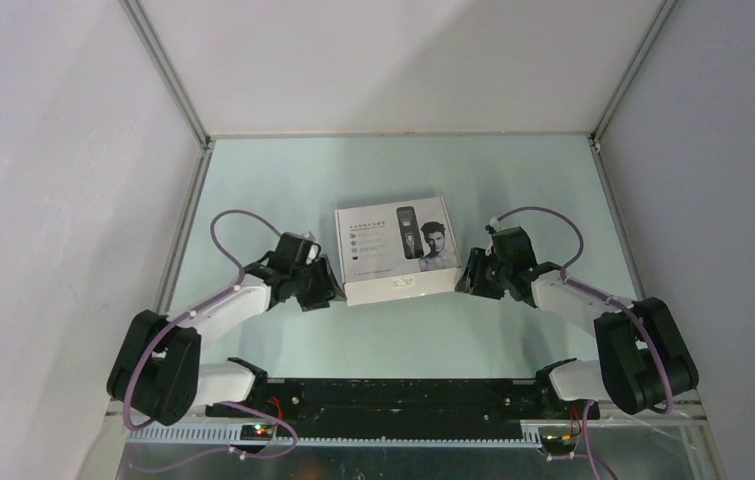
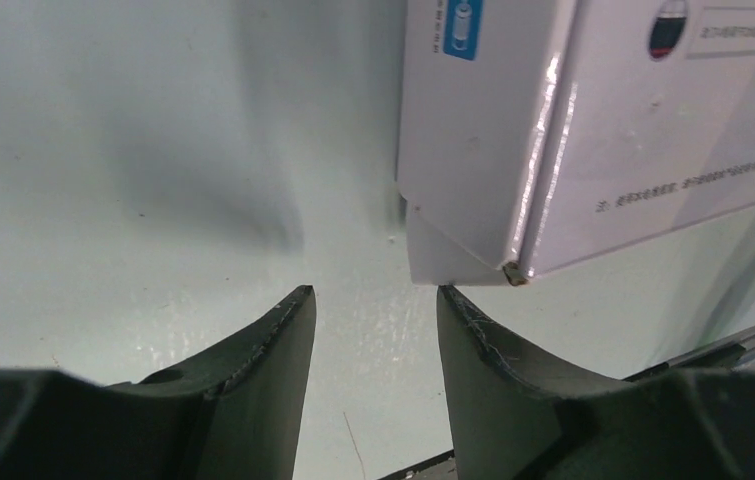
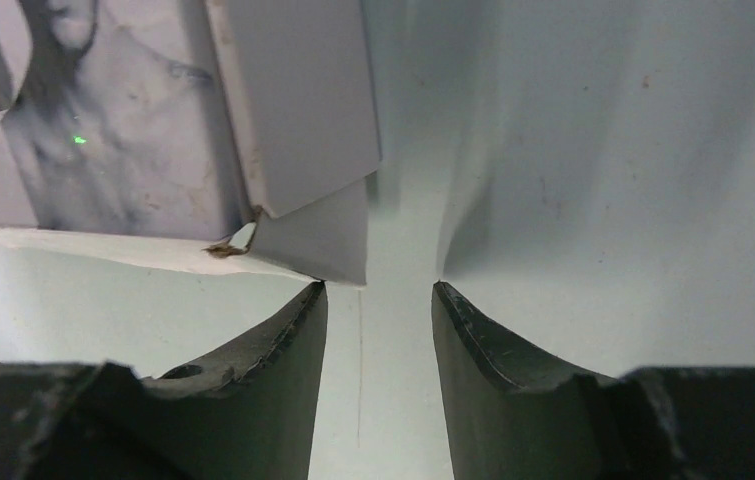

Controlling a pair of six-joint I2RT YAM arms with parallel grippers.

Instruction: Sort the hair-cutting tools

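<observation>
Nothing here reads clearly. The only print is on the white box (image 1: 396,250). From above, rows of tiny grey lettering (image 1: 365,245) run down the lid's nine o'clock half, too small to make out. On the left wrist camera, a blue label (image 2: 461,28) with a white cylinder symbol sits at twelve o'clock on the box's side. One line of small characters (image 2: 678,185) slants across at three o'clock, blurred. Another faint line (image 2: 753,20) at one o'clock is just as illegible.

The hair-cutting tools themselves are hidden; only a closed white box (image 1: 396,250) lies mid-table.
</observation>
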